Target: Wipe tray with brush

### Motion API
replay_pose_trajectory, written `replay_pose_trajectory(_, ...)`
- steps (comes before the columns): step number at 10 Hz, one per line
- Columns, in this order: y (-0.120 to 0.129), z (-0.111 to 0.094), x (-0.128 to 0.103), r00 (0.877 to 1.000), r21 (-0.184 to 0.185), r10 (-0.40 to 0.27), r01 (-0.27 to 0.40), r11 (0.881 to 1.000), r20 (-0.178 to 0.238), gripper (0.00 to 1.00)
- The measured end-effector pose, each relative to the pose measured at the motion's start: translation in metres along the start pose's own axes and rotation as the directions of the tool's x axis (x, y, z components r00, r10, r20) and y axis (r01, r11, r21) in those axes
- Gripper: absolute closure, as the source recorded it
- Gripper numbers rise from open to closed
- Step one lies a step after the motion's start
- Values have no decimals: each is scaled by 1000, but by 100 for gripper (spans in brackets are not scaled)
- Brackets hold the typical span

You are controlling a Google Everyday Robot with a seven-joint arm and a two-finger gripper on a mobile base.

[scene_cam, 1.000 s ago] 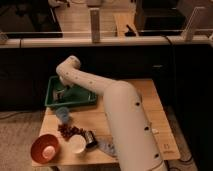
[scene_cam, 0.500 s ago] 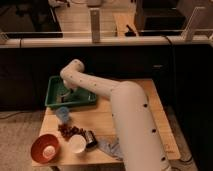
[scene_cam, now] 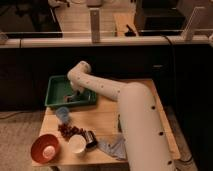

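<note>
The green tray (scene_cam: 56, 86) lies at the table's back left corner. My white arm runs from the lower right up to an elbow above the tray, and my gripper (scene_cam: 76, 95) reaches down into the tray's right half, near its floor. The brush does not show as a separate thing; a small dark shape at the gripper's tip may be it, but I cannot tell.
In front of the tray stand a small blue cup (scene_cam: 62, 114), a dark red cluster (scene_cam: 70, 131), an orange bowl (scene_cam: 45, 148), a white cup (scene_cam: 77, 143) and a black-and-silver cylinder (scene_cam: 90, 139). A grey cloth (scene_cam: 112, 146) lies by the arm. A rail runs behind the table.
My arm's elbow and the gripper have shifted to the right over the tray. The tray and the things on the table have stayed where they were.
</note>
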Motion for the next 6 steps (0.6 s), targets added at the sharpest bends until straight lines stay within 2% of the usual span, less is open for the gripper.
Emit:
replay_pose_trajectory(4,25,-2,14,998,-11,62,-62,998,-24,100)
replay_pose_trajectory(6,34,-4,26,993,13,113,-113,994,-19,100)
